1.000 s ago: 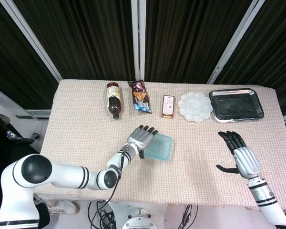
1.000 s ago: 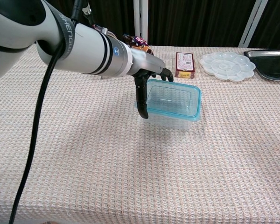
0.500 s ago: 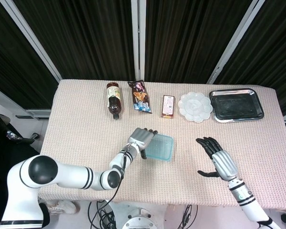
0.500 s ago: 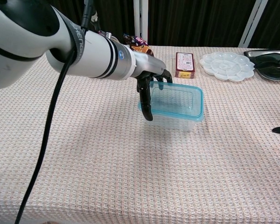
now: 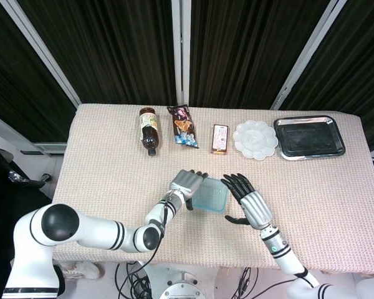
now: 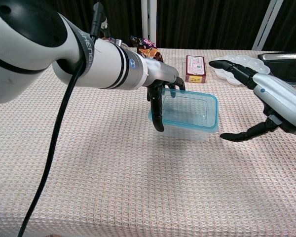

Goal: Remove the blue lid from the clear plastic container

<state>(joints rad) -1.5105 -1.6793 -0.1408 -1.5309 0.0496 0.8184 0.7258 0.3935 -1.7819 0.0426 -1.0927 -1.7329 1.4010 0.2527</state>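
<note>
A clear plastic container (image 5: 210, 195) with a blue-rimmed lid (image 6: 187, 111) stands near the table's front middle. My left hand (image 5: 186, 184) grips its left end: in the chest view the left hand (image 6: 160, 94) has its thumb down the near left corner and its fingers curled over the far rim. My right hand (image 5: 249, 202) is open with fingers spread, just right of the container. In the chest view the right hand (image 6: 274, 101) hovers apart from the lid, its thumb tip close to the container's right end.
Along the back of the cloth-covered table (image 5: 100, 180) lie a brown bottle (image 5: 149, 129), a snack packet (image 5: 182, 126), a small red box (image 5: 220, 137), a white palette dish (image 5: 255, 138) and a metal tray (image 5: 308, 136).
My right hand has swept in from the right edge to just beside the container. The left hand and container have shifted slightly to the right.
</note>
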